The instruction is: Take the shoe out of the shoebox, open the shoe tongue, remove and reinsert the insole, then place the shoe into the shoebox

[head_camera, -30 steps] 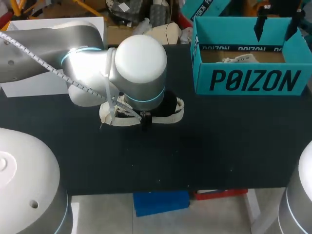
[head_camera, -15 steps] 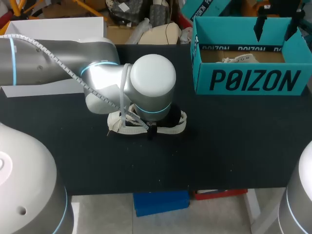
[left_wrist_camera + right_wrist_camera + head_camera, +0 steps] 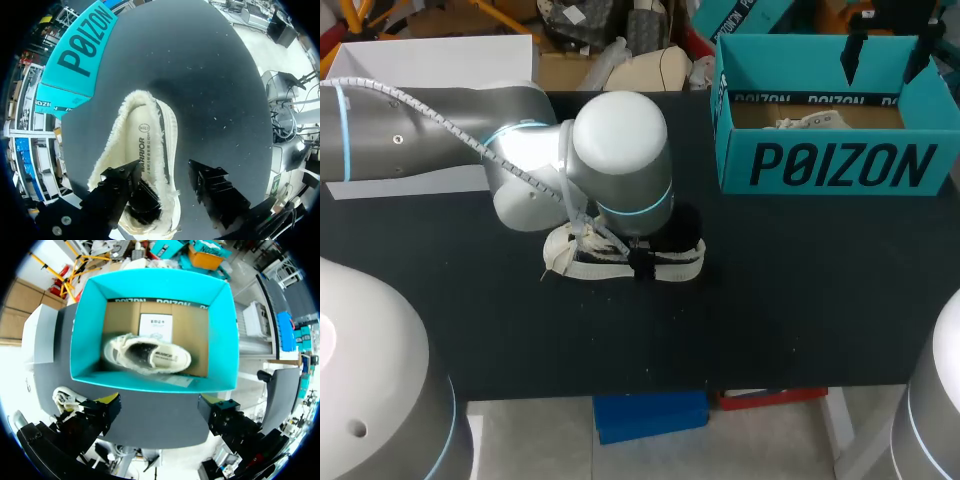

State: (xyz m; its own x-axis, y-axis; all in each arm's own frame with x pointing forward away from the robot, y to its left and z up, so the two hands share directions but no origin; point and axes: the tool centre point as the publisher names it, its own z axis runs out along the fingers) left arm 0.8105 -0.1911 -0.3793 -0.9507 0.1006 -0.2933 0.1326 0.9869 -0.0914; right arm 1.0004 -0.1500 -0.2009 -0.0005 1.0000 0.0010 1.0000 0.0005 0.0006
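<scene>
One white shoe (image 3: 620, 262) lay out of the teal shoebox (image 3: 830, 165) on the bench (image 3: 800, 290) to its left, insole (image 3: 145, 145) seated inside, with the left end effector (image 3: 162, 176) half open astride the shoe's side wall and gripping nothing and the right end effector (image 3: 159, 405) open and empty above the box, so at least the reboxing seemed left to do.

Two cream shoes are in sight: one shoe (image 3: 620, 262) on the table (image 3: 800, 300) and a second shoe (image 3: 147, 355) inside the shoebox (image 3: 150, 382), of which there is one. One white box (image 3: 430, 60) stands at the table's far left corner. There are two arms, the left arm (image 3: 420, 130) and the right arm (image 3: 940, 400), and two grippers, the left gripper (image 3: 162, 175) and the right gripper (image 3: 160, 407), each with two fingers.
</scene>
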